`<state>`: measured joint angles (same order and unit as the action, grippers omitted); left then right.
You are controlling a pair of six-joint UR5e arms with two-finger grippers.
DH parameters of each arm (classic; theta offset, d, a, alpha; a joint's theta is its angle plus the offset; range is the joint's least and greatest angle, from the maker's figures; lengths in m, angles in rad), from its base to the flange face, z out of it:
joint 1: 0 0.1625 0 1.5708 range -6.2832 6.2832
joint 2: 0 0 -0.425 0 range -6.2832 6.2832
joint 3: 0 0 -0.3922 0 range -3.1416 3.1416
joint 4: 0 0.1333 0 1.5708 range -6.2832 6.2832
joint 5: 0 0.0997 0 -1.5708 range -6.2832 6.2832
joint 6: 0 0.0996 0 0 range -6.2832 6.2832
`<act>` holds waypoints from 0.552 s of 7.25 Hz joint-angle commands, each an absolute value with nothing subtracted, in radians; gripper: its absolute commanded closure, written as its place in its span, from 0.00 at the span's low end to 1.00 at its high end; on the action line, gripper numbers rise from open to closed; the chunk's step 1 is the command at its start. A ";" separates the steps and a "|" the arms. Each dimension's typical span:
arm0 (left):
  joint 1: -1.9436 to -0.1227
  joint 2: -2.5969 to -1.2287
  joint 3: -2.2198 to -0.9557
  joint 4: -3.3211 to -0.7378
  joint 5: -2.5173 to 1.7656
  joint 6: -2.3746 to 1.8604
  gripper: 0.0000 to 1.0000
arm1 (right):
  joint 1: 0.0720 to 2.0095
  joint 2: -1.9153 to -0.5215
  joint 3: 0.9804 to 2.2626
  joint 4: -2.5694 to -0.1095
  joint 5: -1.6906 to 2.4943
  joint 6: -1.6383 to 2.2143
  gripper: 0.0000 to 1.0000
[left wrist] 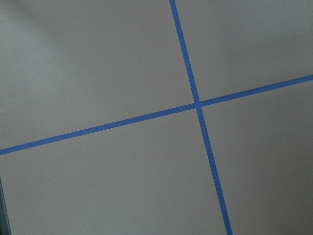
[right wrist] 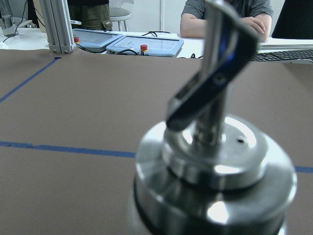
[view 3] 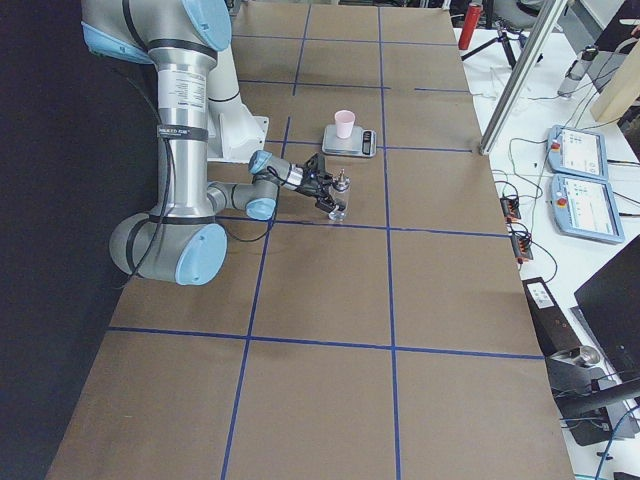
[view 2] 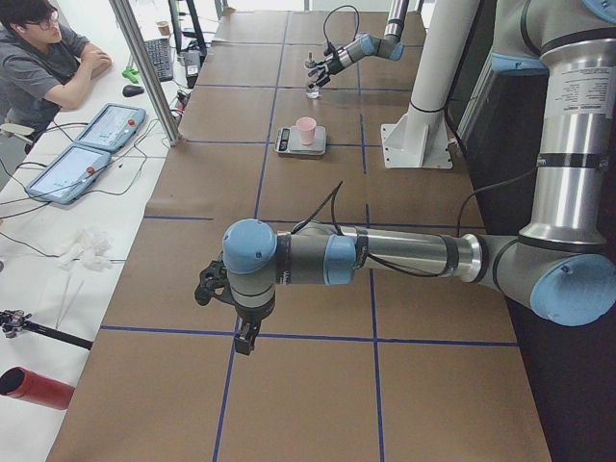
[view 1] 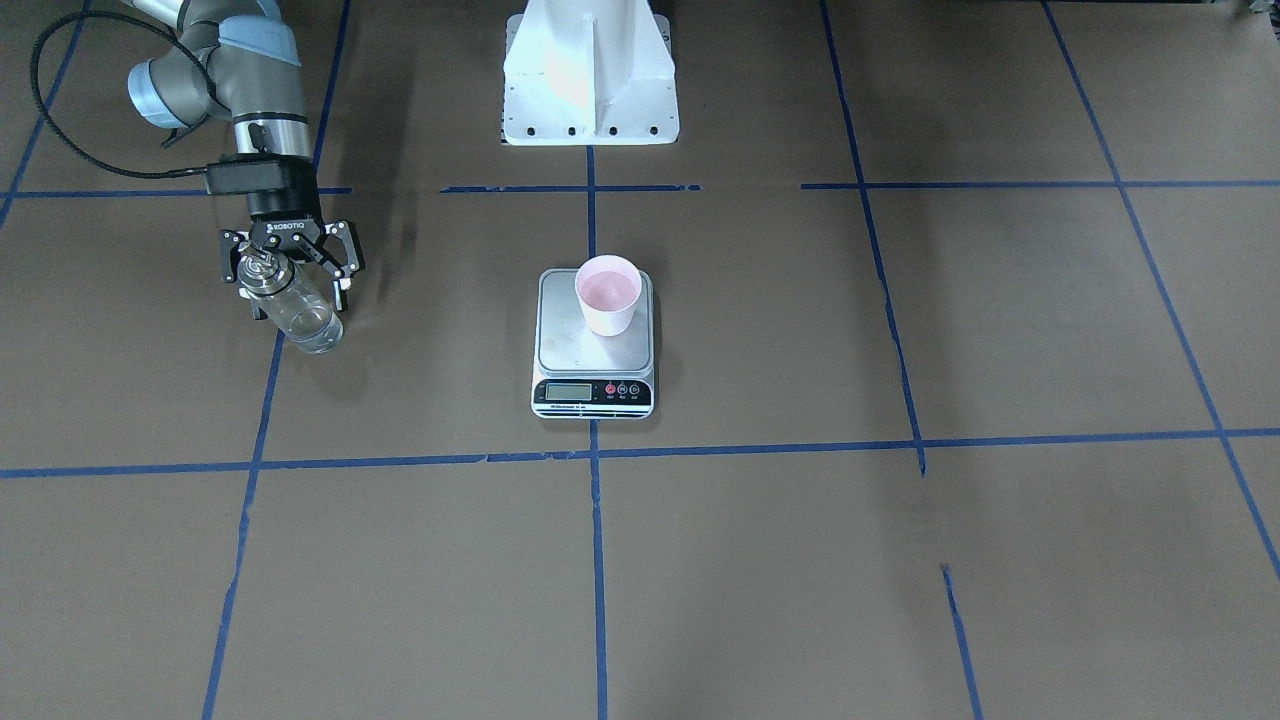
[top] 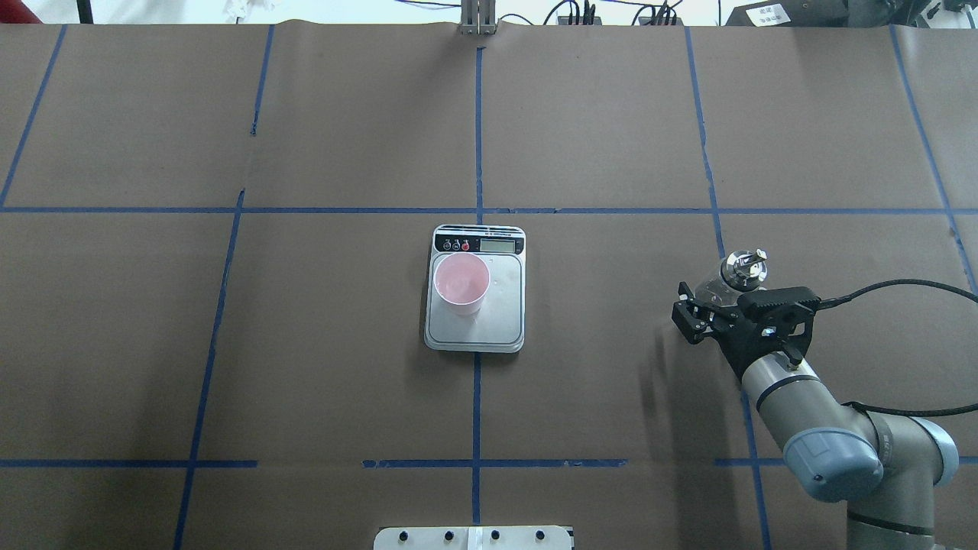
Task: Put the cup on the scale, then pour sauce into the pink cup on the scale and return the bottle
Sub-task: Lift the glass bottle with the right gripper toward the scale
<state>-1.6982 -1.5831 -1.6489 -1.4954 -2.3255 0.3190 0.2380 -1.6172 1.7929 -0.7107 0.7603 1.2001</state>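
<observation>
The cup [top: 461, 283] is already sitting on the scale [top: 489, 336] looking pink inside, and I am about to grip the bottle [view 1: 297, 310] with my right gripper [view 1: 292, 268] well off to the side, so returning it looks left, while my left gripper's [view 2: 223, 310] state I cannot tell.

Brown paper-covered table [top: 611, 114] with blue tape grid [top: 477, 137], white side bench [view 2: 58, 221], seated person [view 2: 43, 63], two tablets [view 3: 580, 180]
</observation>
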 commanded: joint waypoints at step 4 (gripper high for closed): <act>-1.698 -1.583 -1.654 -1.494 -2.326 0.319 0.00 | 0.256 -1.592 1.781 -0.707 0.761 1.195 0.90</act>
